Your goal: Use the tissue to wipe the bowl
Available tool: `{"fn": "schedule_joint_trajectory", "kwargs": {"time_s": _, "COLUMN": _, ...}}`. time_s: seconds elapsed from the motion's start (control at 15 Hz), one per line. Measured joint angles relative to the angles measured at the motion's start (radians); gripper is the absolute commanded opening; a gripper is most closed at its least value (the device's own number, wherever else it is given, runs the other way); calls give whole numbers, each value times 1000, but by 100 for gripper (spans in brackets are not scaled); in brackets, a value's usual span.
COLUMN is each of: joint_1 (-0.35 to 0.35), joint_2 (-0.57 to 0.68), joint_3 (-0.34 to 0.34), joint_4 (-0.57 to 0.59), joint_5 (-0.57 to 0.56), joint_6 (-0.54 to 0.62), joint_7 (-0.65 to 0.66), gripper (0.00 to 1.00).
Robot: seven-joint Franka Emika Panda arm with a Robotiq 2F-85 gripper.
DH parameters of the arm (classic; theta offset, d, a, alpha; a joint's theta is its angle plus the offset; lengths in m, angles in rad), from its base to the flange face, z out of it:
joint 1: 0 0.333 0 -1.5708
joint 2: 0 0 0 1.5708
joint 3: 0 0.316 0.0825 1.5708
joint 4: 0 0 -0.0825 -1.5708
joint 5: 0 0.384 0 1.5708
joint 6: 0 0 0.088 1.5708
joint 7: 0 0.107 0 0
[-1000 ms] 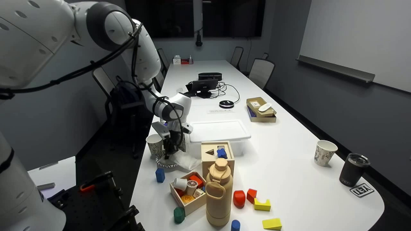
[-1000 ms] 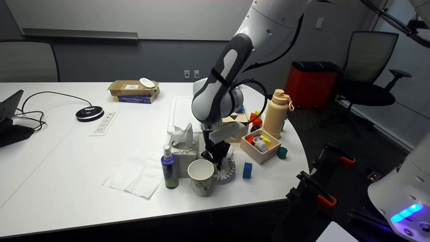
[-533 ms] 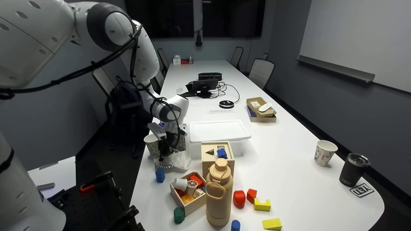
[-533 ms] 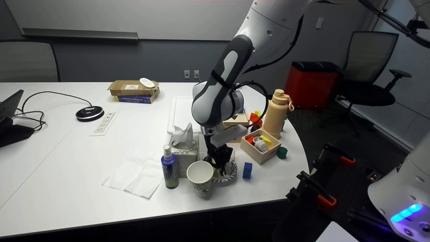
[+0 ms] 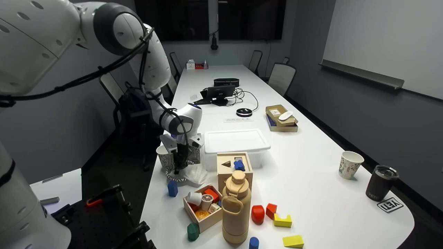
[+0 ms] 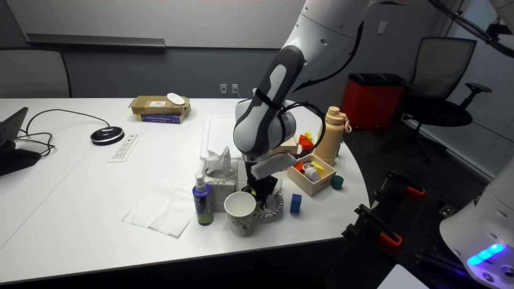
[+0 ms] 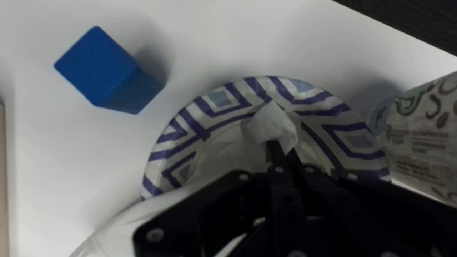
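Observation:
The bowl is paper with a purple and white zigzag rim (image 7: 214,103) and stands on the table. The bowl also shows in both exterior views (image 5: 174,177) (image 6: 278,205). My gripper (image 7: 284,151) points down into the bowl and is shut on the tissue. A white crumpled tuft of the tissue (image 7: 272,125) sticks out past the fingertips over the bowl's inside. The rest of the tissue hangs out over the rim, and shows as a loose white sheet in an exterior view (image 5: 196,173). The gripper (image 6: 263,200) partly hides the bowl's inside in the exterior views.
A patterned paper cup (image 6: 240,214) stands close beside the bowl. A tissue box (image 6: 221,190) and a purple spray bottle (image 6: 203,202) are near it. A blue block (image 7: 103,69) lies beside the bowl. A wooden box of toys (image 5: 204,209) and a tan bottle (image 5: 237,207) stand nearby.
The gripper and tissue have shifted slightly within the bowl, toward the table's near edge, and the wrist has tilted a little. The bowl and the cup have moved slightly too.

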Motion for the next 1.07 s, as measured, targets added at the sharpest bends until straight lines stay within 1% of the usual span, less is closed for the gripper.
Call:
{"fn": "schedule_joint_trajectory", "kwargs": {"time_s": 0.27, "joint_1": -2, "joint_2": 0, "joint_3": 0, "joint_4": -27, "joint_5": 44, "joint_6": 100, "joint_7": 9, "gripper": 0}}
{"fn": "schedule_joint_trajectory", "kwargs": {"time_s": 0.4, "joint_1": -5, "joint_2": -2, "joint_3": 0, "joint_4": -34, "joint_5": 57, "joint_6": 125, "joint_7": 12, "gripper": 0}}
{"fn": "schedule_joint_trajectory", "kwargs": {"time_s": 0.53, "joint_1": -3, "joint_2": -10, "joint_3": -6, "joint_4": -44, "joint_5": 56, "joint_6": 126, "joint_7": 31, "gripper": 0}}
{"fn": "schedule_joint_trajectory", "kwargs": {"time_s": 0.73, "joint_1": 7, "joint_2": -28, "joint_3": -21, "joint_4": -63, "joint_5": 41, "joint_6": 106, "joint_7": 66, "gripper": 0}}
{"fn": "schedule_joint_trajectory", "kwargs": {"time_s": 0.93, "joint_1": 9, "joint_2": -54, "joint_3": -23, "joint_4": -69, "joint_5": 38, "joint_6": 33, "joint_7": 70, "gripper": 0}}
{"fn": "schedule_joint_trajectory", "kwargs": {"time_s": 1.07, "joint_1": 4, "joint_2": -71, "joint_3": -12, "joint_4": -69, "joint_5": 41, "joint_6": -16, "joint_7": 70, "gripper": 0}}
